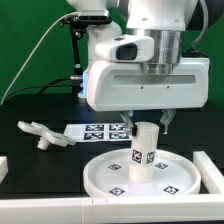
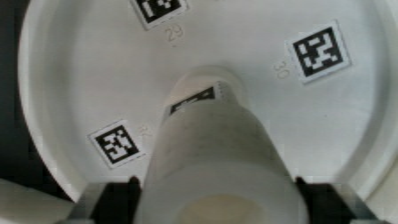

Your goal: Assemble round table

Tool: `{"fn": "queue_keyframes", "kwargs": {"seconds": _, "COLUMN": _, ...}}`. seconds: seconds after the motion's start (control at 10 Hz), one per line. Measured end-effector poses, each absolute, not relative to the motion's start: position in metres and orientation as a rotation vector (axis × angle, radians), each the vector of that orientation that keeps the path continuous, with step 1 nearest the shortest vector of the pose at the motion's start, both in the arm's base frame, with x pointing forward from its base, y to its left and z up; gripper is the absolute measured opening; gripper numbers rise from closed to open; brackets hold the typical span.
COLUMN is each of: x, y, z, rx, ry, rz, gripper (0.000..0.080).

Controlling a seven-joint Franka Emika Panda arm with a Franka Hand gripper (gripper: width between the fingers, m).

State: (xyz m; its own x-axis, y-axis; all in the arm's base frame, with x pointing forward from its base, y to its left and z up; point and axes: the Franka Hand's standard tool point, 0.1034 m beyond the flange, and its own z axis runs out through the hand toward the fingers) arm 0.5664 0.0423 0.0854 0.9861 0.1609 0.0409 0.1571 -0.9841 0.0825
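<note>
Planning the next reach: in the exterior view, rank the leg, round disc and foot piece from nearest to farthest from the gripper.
1. leg: upright between the fingers of the gripper.
2. round disc: directly below, under the leg.
3. foot piece: on the table, far off at the exterior view's left.

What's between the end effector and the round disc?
The cylindrical leg, standing upright at the centre of the disc, its top inside the end effector; the exterior view shows it best.

Bright overhead light; soft shadows; wrist view blurred close-up.
</note>
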Motion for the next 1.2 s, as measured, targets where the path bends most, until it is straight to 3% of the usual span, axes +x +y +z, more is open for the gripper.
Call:
{"fn": "queue_keyframes", "kwargs": {"seconds": 0.7, "x": 0.566, "y": 0.037, "z": 0.083, "rx": 2.915, "ry": -1.179, "rz": 0.233, "gripper": 0.0406}}
{"fn": "queue_keyframes", "kwargs": {"seconds": 1.2, "x": 0.561, "y": 0.035, "z": 0.082, "rx": 2.683, "ry": -1.787, "rz": 0.23, "gripper": 0.0406}}
